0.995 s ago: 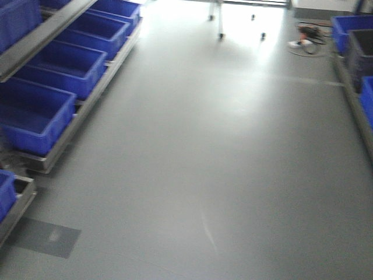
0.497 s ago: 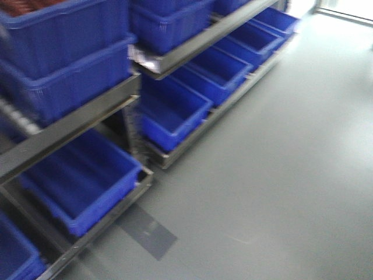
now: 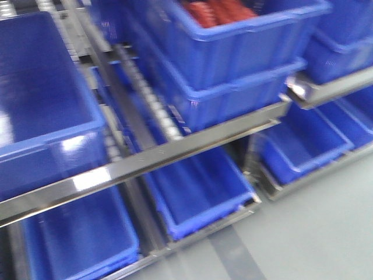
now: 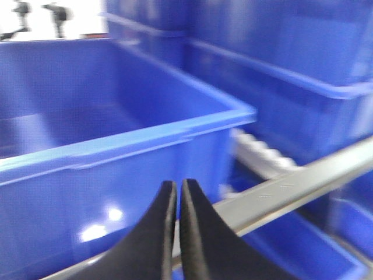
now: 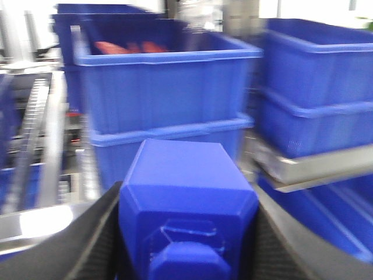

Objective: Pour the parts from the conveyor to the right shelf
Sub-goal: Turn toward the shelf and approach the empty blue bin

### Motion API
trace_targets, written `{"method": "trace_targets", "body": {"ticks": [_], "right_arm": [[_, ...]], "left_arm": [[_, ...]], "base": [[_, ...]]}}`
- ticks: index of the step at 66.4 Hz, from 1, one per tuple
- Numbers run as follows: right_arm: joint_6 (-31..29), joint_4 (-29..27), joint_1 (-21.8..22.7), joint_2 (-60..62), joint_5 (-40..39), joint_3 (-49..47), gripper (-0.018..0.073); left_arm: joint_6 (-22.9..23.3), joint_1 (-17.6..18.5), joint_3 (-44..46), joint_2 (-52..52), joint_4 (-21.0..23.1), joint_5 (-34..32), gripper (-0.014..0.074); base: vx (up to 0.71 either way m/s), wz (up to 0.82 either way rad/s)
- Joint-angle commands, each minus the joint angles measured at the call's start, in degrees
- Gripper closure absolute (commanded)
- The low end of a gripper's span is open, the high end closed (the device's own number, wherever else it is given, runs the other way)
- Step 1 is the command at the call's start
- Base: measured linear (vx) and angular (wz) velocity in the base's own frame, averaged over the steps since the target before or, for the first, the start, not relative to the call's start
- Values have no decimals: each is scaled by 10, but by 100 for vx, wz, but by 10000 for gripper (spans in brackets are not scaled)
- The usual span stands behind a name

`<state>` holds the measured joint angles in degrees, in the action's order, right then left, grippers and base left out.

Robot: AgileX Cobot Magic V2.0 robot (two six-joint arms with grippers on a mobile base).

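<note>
The part, a bright-blue block (image 5: 182, 172) with a square stud facing the camera, is clamped between the black fingers of my right gripper (image 5: 187, 201), which is shut on it. It hangs in front of the right shelf (image 3: 175, 149), a shiny steel rack with white rollers (image 3: 148, 99) and big blue bins (image 3: 41, 87). My left gripper (image 4: 176, 188) is shut with nothing in it. It sits just before a blue bin (image 4: 116, 151) and a steel rail (image 4: 291, 186). The conveyor is out of view. Neither gripper shows in the front view.
A stacked blue bin (image 3: 245, 52) on the upper level holds red items (image 3: 215, 10); the same bin (image 5: 169, 81) faces the right wrist. More stacked bins (image 5: 320, 87) stand to its right. Lower bins (image 3: 198, 192) sit near grey floor (image 3: 315, 233).
The front view has swung from open grey floor to the shelf, which now fills the frame close up. Motion blur remains.
</note>
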<state>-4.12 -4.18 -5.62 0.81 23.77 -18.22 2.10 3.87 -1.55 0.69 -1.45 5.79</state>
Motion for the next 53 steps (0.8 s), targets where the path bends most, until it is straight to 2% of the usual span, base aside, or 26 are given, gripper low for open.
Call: {"method": "trace_targets", "body": {"ticks": [1, 33, 53], "right_arm": [[0, 2, -2, -12, -46, -16, 564], [0, 2, -2, -12, -46, -16, 564], [0, 2, -2, -12, -46, -16, 564]], "left_arm": [[4, 3, 11, 7, 4, -45, 603], [4, 3, 11, 7, 4, -45, 603], [4, 3, 11, 7, 4, -45, 603]], "base": [[14, 66], [13, 62], [15, 30]]}}
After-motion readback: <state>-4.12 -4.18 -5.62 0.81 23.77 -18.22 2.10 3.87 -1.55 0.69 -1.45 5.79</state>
